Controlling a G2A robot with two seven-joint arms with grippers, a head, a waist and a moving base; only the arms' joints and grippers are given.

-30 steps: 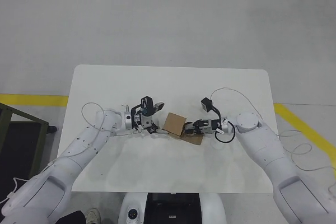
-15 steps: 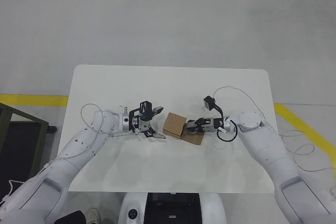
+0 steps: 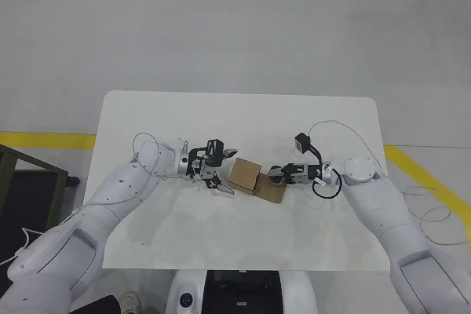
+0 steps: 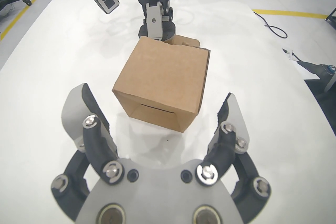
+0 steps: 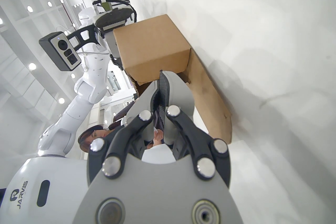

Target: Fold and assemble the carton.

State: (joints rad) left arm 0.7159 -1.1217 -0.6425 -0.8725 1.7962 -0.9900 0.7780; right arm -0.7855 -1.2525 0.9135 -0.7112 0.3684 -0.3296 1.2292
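1. Carton (image 3: 245, 174): a brown cardboard box lying on its side and resting on the white table (image 3: 180, 118), near the table's middle as seen from the top view.
2. One open end of the carton faces 9 o'clock. Through that opening the left wrist view shows a narrow dark slot on an inner panel.
3. A loose flap (image 3: 272, 195) lies flat on the table at the carton's 3 o'clock end and runs out toward 4 o'clock. It is joined to the box along its lower edge.
4. The left tool (image 4: 155, 95) sits at the carton's 9 o'clock, just beside the open end and clear of it. Its fingers are spread wide, wider than the end of the box, and it holds nothing.
5. The right tool (image 5: 161, 80) sits at the carton's 3 o'clock, above the flat flap. Its fingers are pressed together, with the tips a little short of that end. I cannot tell whether any cardboard is pinched between the pads.
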